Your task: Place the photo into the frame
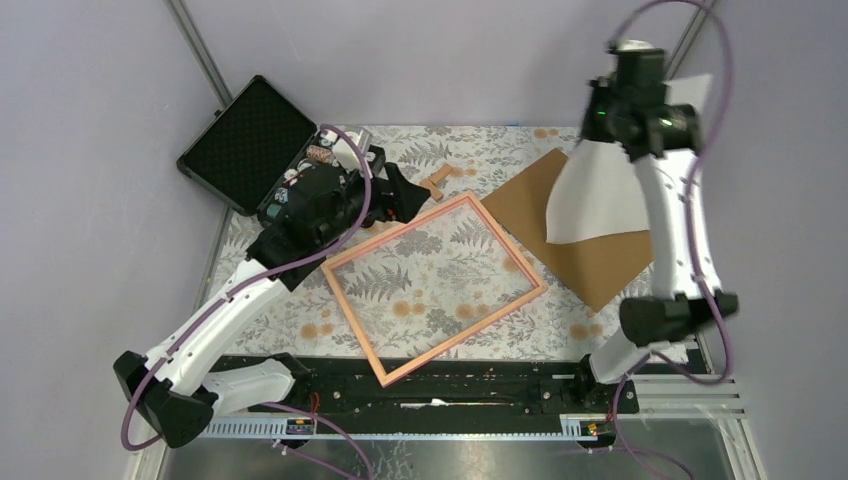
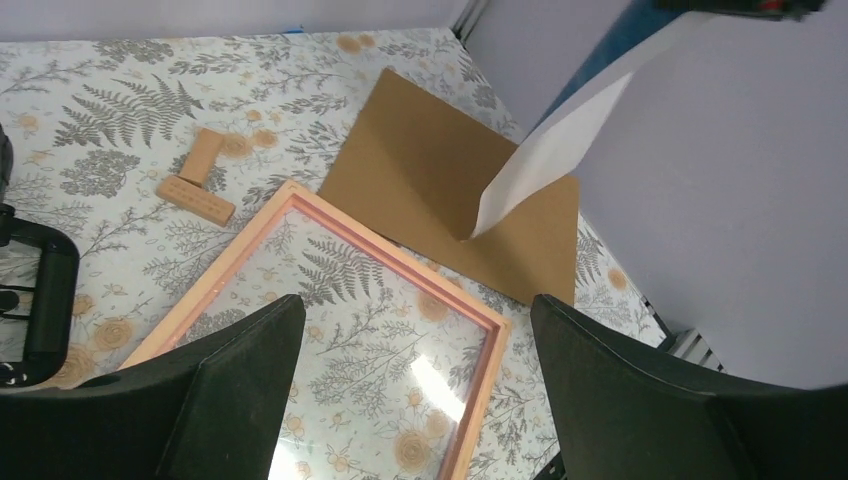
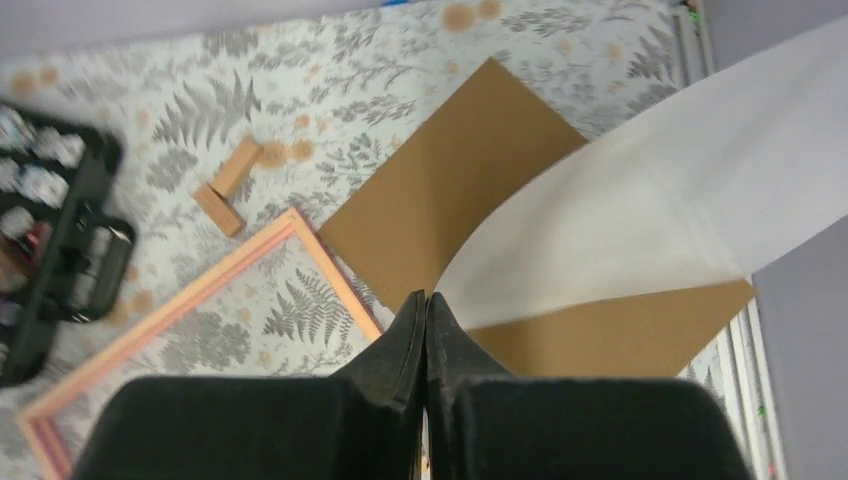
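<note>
The photo (image 1: pixel 600 190) hangs curled in the air above the table's right side, its white back (image 3: pixel 640 220) toward me. In the left wrist view the photo (image 2: pixel 545 160) shows a strip of blue along its upper edge. My right gripper (image 3: pixel 427 302) is shut on the photo's edge, high up (image 1: pixel 625 125). The pinkish-orange frame (image 1: pixel 507 242) lies flat and skewed at the table's middle, with the fern cloth showing through it. My left gripper (image 1: pixel 400 195) stands open high up, just past the frame's far edge, holding nothing.
A brown board (image 1: pixel 590 265) lies flat on the table under the hanging photo, right of the frame. Two small wooden blocks (image 1: pixel 437 181) sit behind the frame. An open black case (image 1: pixel 245 140) stands at the back left. Walls close in on both sides.
</note>
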